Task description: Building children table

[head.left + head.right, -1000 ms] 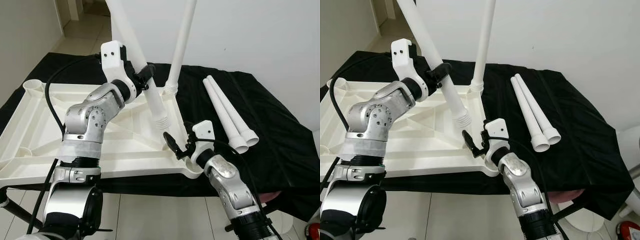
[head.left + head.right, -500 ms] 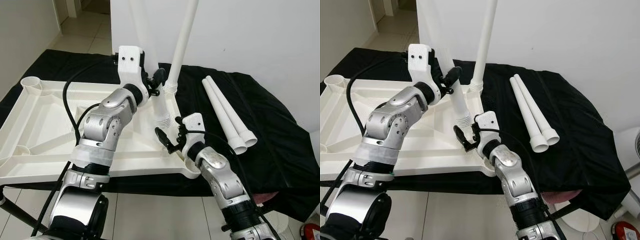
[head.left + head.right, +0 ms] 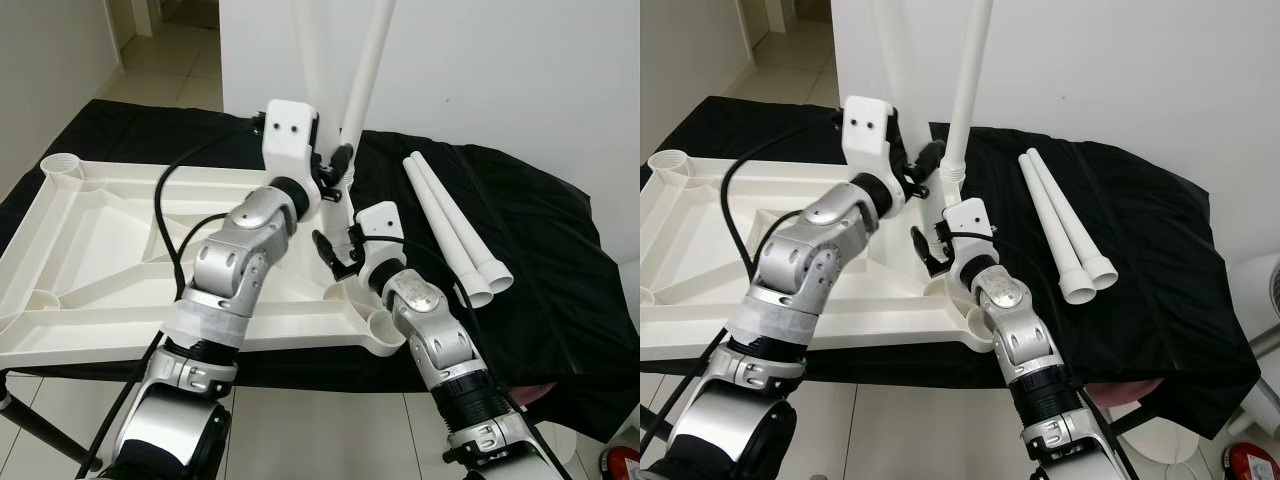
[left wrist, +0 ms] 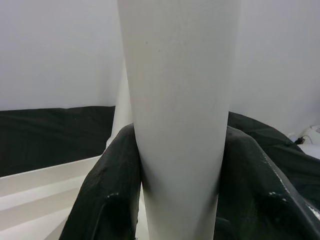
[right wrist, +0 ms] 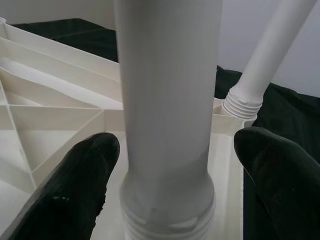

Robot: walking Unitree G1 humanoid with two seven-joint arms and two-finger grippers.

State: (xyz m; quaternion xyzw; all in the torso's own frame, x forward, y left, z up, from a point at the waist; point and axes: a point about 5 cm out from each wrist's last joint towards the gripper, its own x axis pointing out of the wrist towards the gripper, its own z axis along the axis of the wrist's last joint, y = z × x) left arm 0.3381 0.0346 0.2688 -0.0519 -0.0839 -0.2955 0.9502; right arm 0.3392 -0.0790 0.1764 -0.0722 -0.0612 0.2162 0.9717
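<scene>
The white table top (image 3: pixel 100 250) lies upside down on a black cloth. One white leg (image 3: pixel 368 80) stands screwed into its far right corner. My left gripper (image 3: pixel 335 168) is shut on a second white leg (image 3: pixel 312 60), held almost upright above the right side of the top; black fingers (image 4: pixel 105 195) press the held leg (image 4: pixel 180 125) from both sides. My right gripper (image 3: pixel 338 255) is open around the leg's threaded lower end (image 5: pixel 167 150), its fingers (image 5: pixel 75 190) apart from the tube. Two loose legs (image 3: pixel 450 220) lie on the cloth to the right.
An open round socket (image 3: pixel 385 330) sits at the table top's near right corner, another socket (image 3: pixel 65 165) at the far left. The black cloth (image 3: pixel 560 300) drops off at the right and front edges. A white wall (image 3: pixel 520 70) rises close behind.
My left arm swung the held leg from a tilt to almost upright and carried it right, beside the standing leg. My right gripper rose from the near right corner to the leg's lower end.
</scene>
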